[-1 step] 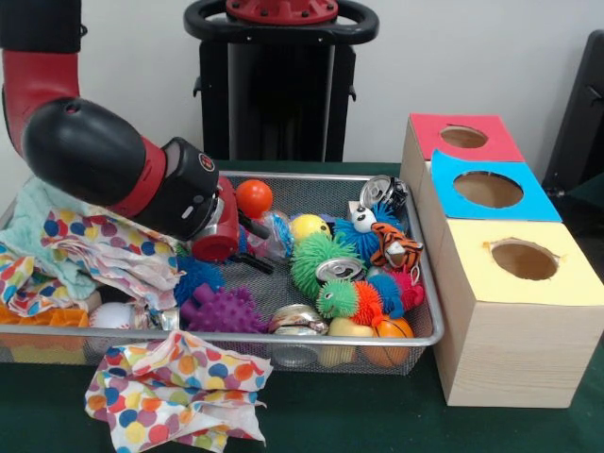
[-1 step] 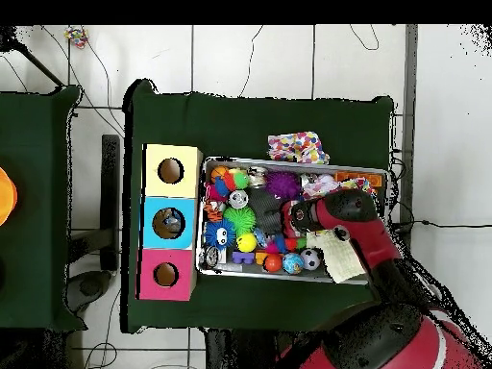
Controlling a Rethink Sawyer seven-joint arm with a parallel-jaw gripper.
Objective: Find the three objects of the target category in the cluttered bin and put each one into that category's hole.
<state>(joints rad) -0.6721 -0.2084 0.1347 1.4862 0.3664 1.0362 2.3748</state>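
Note:
My gripper [image 1: 259, 245] hangs low inside the wire bin [image 1: 429, 311], left of centre, just below an orange ball [image 1: 254, 197]. Its two black fingers [image 1: 257, 226] stand apart and open, with nothing held. Three metal cans show: one crushed at the far right corner [image 1: 382, 192], one lying on the green spiky ball [image 1: 338, 270], one at the near rim [image 1: 297, 319]. Three hole boxes stand to the right: red [image 1: 462, 137], blue [image 1: 488, 189] and yellow [image 1: 524, 260]. From overhead, the gripper [image 2: 286, 219] is mid-bin.
Polka-dot cloths cover the bin's left side [image 1: 113, 245], and one lies outside it at the front [image 1: 175, 387]. Toys crowd the rest: a purple spiky ball [image 1: 226, 310], a tiger [image 1: 396, 247], a yellow ball [image 1: 309, 226], a basketball [image 1: 394, 330] and a baseball [image 1: 111, 316].

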